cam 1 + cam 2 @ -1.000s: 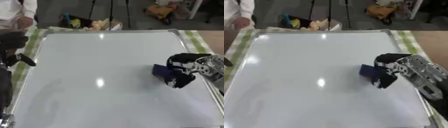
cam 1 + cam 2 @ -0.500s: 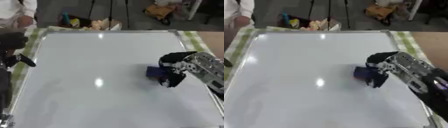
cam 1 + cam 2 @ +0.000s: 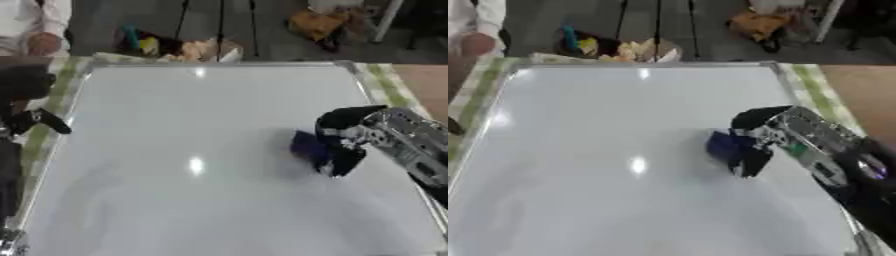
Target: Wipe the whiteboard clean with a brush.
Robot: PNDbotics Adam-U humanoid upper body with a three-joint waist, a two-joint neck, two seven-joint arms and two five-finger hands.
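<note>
In the left eye view, the right hand (image 3: 346,145) was curled round the blue brush (image 3: 308,144), which had slid slightly left on the right half of the whiteboard (image 3: 175,200). The left hand (image 3: 26,100) rested at the left edge; I cannot tell its fingers.

In the right eye view, the board looked clean, so wiping seemed nearly done.

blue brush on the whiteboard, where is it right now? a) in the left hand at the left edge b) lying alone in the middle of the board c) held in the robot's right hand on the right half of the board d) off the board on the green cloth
c: the right hand has its fingers curled round the blue brush, pressing it on the right half of the whiteboard.
</note>
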